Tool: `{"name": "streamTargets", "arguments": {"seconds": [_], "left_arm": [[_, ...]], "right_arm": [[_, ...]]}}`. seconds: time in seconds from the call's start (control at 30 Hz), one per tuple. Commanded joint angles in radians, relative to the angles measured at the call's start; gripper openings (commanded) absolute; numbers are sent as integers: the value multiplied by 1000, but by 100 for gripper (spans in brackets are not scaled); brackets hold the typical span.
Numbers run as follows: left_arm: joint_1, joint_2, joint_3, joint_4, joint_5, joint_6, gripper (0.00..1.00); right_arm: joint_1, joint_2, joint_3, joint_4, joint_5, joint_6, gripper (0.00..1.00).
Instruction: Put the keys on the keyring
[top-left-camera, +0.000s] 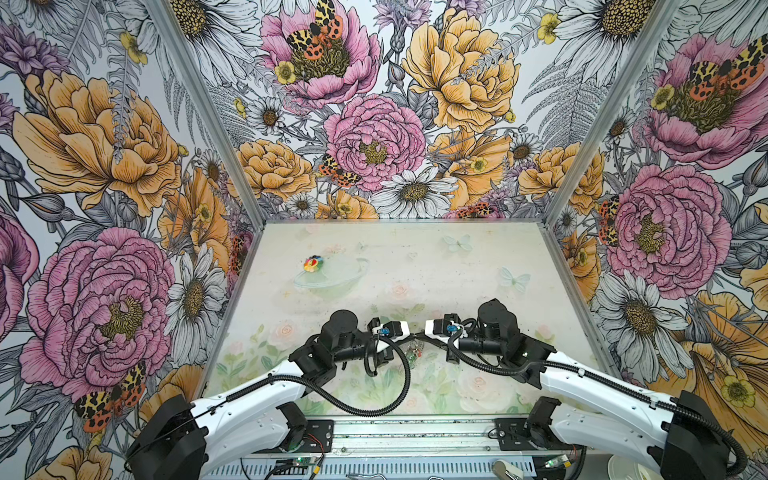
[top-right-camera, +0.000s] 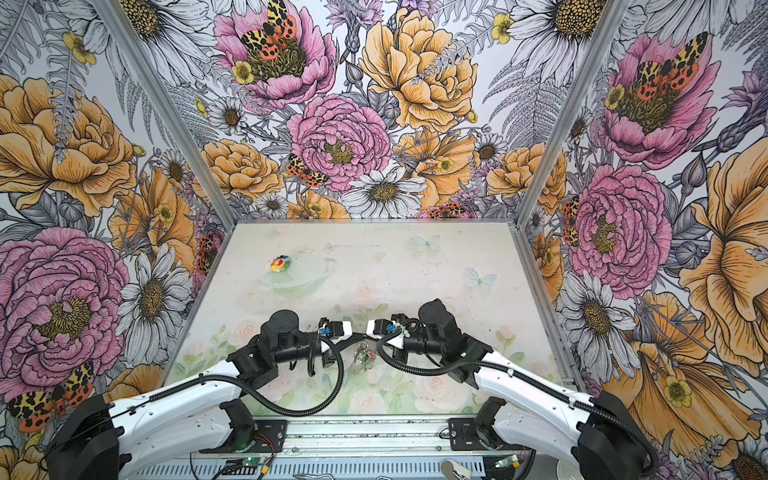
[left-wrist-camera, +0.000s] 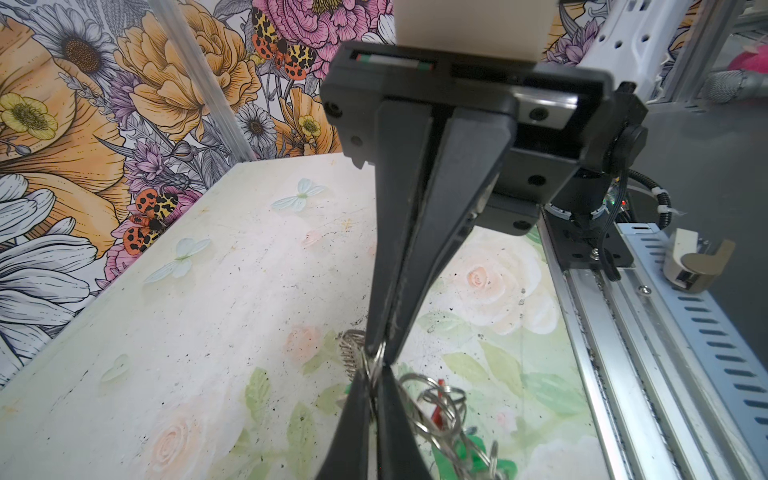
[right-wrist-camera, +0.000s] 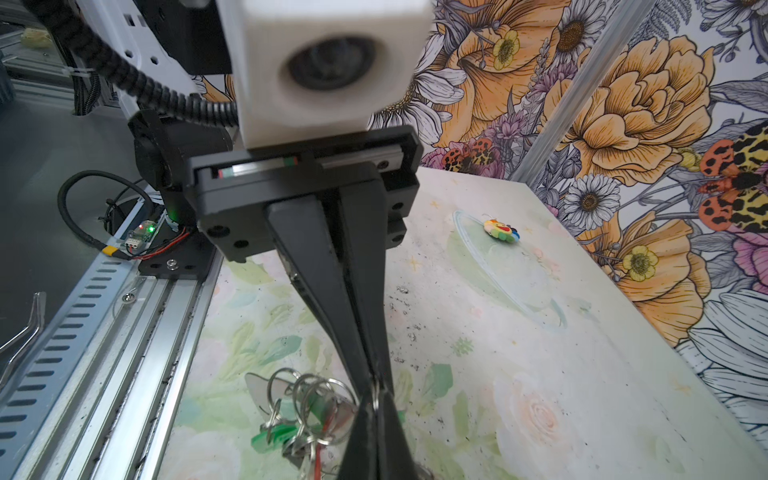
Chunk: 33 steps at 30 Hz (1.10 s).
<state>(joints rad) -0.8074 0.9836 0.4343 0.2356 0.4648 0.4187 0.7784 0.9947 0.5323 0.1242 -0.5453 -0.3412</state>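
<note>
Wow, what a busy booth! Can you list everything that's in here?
keyring: one, silver wire loops, front middle of the table, pinched from both sides.
keys: two it seems, green heads, tangled in that bundle.
toy: one, multicoloured, far left of the table.
table: one, pale floral print, booth floor.
walls: three, bold flower wallpaper, around the table.
arms: two, white and black, reaching in from the near edge.
left gripper: one, black, jaws shut on the keyring.
right gripper: one, black, jaws shut on the keyring.
</note>
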Motion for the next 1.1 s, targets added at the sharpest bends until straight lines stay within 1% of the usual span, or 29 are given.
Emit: {"name": "streamTargets", "arguments": {"seconds": [0.0,0.1,0.2,0.4,0.57,0.63,0.7,0.87,0.9,0.97,1.07], "left_arm": [[8,-15,-5,11,22,-7,10],[10,-16,-11,14,23,-8,14],[10,-13,-12,17,22,-8,14],[11,-17,-11,27,25,-15,14],[13,-25,-25,66,21,-28,13],[13,-28,-30,84,13,-34,13],[14,-37,-43,113,-3,-43,13],[15,-45,-54,142,7,-53,14],[14,-40,-51,142,7,-55,13],[14,-34,-51,144,7,-56,12],[14,-30,-49,150,2,-57,10]], "right_arm": [[-10,-35,-6,164,-49,70,0],[-19,-47,-21,215,-59,97,0],[-24,-45,-23,237,-70,113,0],[-24,-18,-40,309,-85,151,0],[-24,1,-67,404,-63,204,0],[-24,11,-86,467,-37,244,0],[-18,16,-100,497,-9,255,0],[9,30,-122,584,126,276,0],[41,40,-124,609,157,282,0],[67,58,-118,627,182,277,0],[102,94,-113,655,198,267,0]]}}
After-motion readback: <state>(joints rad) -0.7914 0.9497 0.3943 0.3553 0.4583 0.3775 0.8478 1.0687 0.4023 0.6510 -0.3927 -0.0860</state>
